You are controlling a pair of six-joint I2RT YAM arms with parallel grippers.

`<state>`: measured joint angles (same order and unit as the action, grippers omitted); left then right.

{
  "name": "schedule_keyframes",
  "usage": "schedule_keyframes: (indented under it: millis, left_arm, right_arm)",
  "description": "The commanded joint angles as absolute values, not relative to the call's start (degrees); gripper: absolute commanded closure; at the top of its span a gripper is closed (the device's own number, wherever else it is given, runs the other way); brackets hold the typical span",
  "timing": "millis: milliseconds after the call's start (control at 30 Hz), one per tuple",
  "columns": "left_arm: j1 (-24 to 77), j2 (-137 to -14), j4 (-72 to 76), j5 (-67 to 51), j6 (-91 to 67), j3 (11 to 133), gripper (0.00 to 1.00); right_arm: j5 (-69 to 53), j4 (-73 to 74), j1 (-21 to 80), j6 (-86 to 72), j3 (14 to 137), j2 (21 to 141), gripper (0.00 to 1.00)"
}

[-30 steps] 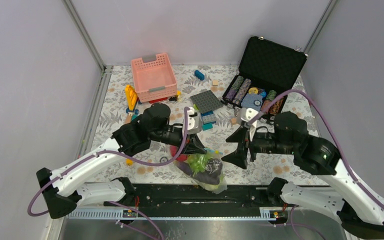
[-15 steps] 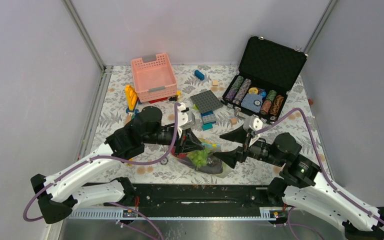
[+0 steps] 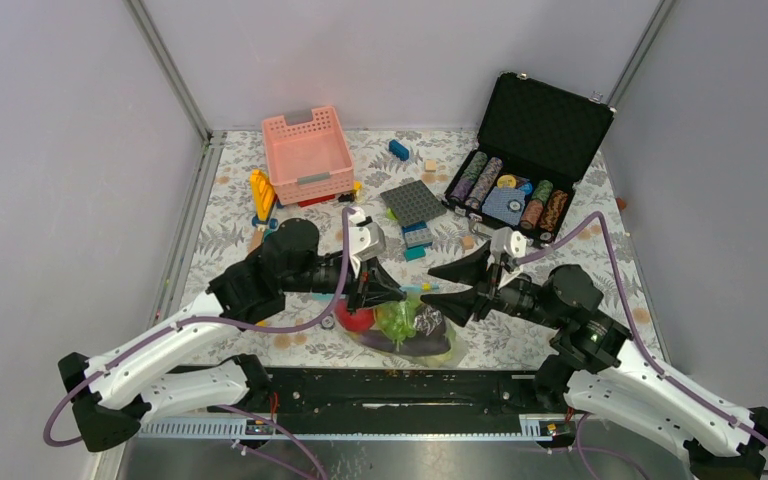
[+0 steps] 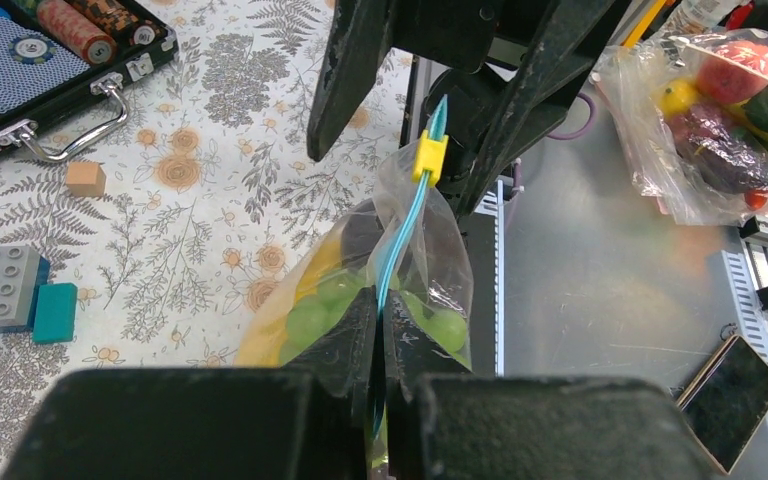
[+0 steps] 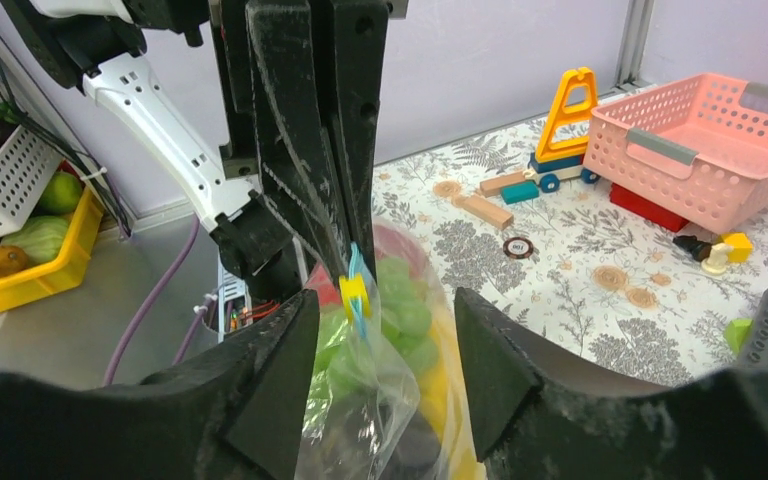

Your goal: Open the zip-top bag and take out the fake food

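Note:
The zip-top bag [image 3: 415, 330] lies near the table's front edge, with a red tomato [image 3: 354, 319], green grapes [image 3: 397, 318] and a purple eggplant [image 3: 420, 343] of the fake food inside. My left gripper [image 3: 378, 291] is shut on the bag's light-blue zipper strip [image 4: 400, 240] and holds that edge up. A yellow slider [image 4: 427, 157] sits on the far end of the strip. My right gripper [image 3: 452, 287] is open. Its fingers [image 5: 270, 370] stand on either side of the bag's top [image 5: 390, 350], close to the slider [image 5: 354, 293], and do not pinch it.
A pink basket [image 3: 307, 155] and a yellow toy [image 3: 262, 193] are at the back left. An open black case of poker chips [image 3: 525, 150] is at the back right, a grey baseplate [image 3: 412, 203] and small blocks are in the middle. Another bag of produce [image 4: 730, 110] lies off the table.
My right gripper has swung left and come in around the bag's top. My left gripper has hardly moved and still holds the bag near the front edge.

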<state>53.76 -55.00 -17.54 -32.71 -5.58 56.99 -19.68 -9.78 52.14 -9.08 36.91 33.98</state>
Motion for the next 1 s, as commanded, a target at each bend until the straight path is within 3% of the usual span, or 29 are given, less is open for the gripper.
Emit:
schedule_keyframes:
  millis: [0,167,367,467,567,633,800,867,967]
  left_arm:
    - [53.8,-51.0,-8.4,-30.4,-7.3,55.9,1.0]
    - [53.8,-50.3,-8.0,-29.7,-7.8,55.6,1.0]
    - [53.8,-51.1,-8.4,-30.7,-7.9,56.0,1.0]
    - [53.8,-51.2,-8.7,-30.8,-7.8,56.3,1.0]
    - [53.8,-50.8,-8.8,-30.4,-7.8,56.3,1.0]
    - [53.8,-50.4,-9.5,-30.4,-7.7,56.3,1.0]
    - [53.9,-49.1,-8.9,-32.3,-7.5,56.2,0.39]
    - [53.8,-49.1,-9.1,-33.0,-7.0,57.0,0.32]
    - [53.8,-50.4,-10.1,-33.7,-6.8,58.6,0.33]
  right_arm:
    - [-21.5,-12.7,52.4,-9.7,34.8,31.2,0.39]
    - [-22.1,-10.8,52.4,-9.5,34.6,30.9,0.38]
    - [-23.3,-12.9,52.4,-9.8,35.8,33.0,0.54]
    - [-23.9,-13.2,52.4,-9.7,37.0,34.9,0.69]
    - [-24.4,-12.0,52.4,-10.0,38.5,36.5,0.98]
    - [-24.8,-9.5,52.4,-10.5,39.9,37.1,1.0]
    - [-31.5,-2.6,52.4,-8.9,45.0,40.2,1.0]
    - [-34.4,-0.7,52.4,-8.1,46.7,41.7,1.0]
    - [-35.9,-0.4,52.4,-7.8,48.1,43.1,1.0]
